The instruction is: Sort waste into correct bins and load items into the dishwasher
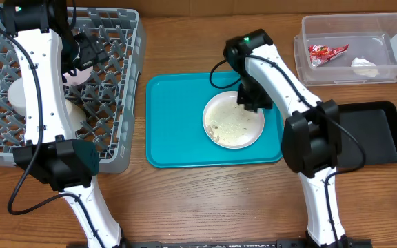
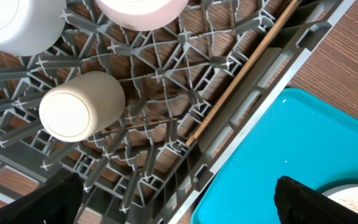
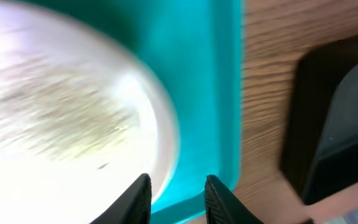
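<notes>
A white plate (image 1: 229, 124) with crumbs lies on the teal tray (image 1: 174, 131). My right gripper (image 1: 249, 98) is open at the plate's upper right rim. In the blurred right wrist view its fingers (image 3: 178, 198) straddle the plate's (image 3: 61, 112) edge without closing on it. My left gripper (image 1: 81, 52) is over the grey dish rack (image 1: 119, 148). In the left wrist view it (image 2: 176, 205) is wide open and empty above the rack's (image 2: 253, 106) edge. A cream cup (image 2: 79, 106), a white bowl (image 2: 14, 25), a pink bowl (image 2: 142, 9) and a wooden chopstick (image 2: 241, 74) lie in the rack.
A clear bin (image 1: 384, 72) at the back right holds a red wrapper (image 1: 326, 52) and a white crumpled scrap (image 1: 364, 66). A black tray lies right of the teal tray; it also shows in the right wrist view (image 3: 334, 118).
</notes>
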`<state>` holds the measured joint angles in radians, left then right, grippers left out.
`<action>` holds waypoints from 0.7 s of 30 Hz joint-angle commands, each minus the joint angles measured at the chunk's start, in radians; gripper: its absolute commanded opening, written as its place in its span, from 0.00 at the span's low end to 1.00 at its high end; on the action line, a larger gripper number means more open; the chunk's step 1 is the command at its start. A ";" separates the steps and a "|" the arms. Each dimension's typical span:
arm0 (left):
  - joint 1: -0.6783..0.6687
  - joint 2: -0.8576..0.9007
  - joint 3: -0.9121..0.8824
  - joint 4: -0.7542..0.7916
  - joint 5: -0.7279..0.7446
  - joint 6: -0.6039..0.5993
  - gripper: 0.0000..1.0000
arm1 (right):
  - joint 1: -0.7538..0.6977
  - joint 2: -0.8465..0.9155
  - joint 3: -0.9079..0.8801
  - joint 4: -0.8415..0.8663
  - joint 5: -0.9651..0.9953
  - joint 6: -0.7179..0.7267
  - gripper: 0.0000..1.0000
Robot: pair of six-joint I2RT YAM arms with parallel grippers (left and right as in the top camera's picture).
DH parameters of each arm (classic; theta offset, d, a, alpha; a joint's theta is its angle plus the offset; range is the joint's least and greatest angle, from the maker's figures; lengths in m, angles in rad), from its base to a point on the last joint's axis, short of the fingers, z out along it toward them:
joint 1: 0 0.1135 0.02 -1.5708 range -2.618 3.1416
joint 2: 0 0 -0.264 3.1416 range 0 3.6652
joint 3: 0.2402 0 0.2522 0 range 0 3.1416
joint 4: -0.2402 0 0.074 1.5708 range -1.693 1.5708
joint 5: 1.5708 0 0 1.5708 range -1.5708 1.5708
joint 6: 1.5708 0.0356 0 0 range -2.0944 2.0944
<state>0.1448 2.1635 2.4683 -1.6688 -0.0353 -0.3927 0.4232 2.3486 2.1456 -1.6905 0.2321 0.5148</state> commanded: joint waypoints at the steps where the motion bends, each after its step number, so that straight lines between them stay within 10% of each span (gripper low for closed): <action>1: -0.001 -0.025 0.011 0.002 -0.013 0.008 1.00 | 0.071 -0.118 0.061 0.027 -0.162 -0.008 0.32; 3: -0.001 -0.025 0.011 0.002 -0.013 0.008 1.00 | 0.117 -0.142 0.061 0.087 -0.267 -0.027 0.49; 4: -0.001 -0.025 0.011 0.002 -0.013 0.008 1.00 | 0.146 -0.145 0.061 0.124 -0.306 -0.026 1.00; 11: -0.001 -0.025 0.011 0.002 -0.013 0.008 1.00 | 0.316 -0.102 0.003 0.346 -0.245 -0.018 0.99; 15: -0.001 -0.025 0.011 0.002 -0.013 0.008 1.00 | 0.385 -0.072 -0.041 0.357 -0.037 0.140 0.74; 21: -0.001 -0.025 0.011 0.002 -0.013 0.008 1.00 | 0.430 -0.044 -0.097 0.370 0.082 0.174 0.68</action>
<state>0.1448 2.1635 2.4683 -1.6688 -0.0353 -0.3927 0.8494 2.2898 2.0727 -1.3262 0.1978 0.6407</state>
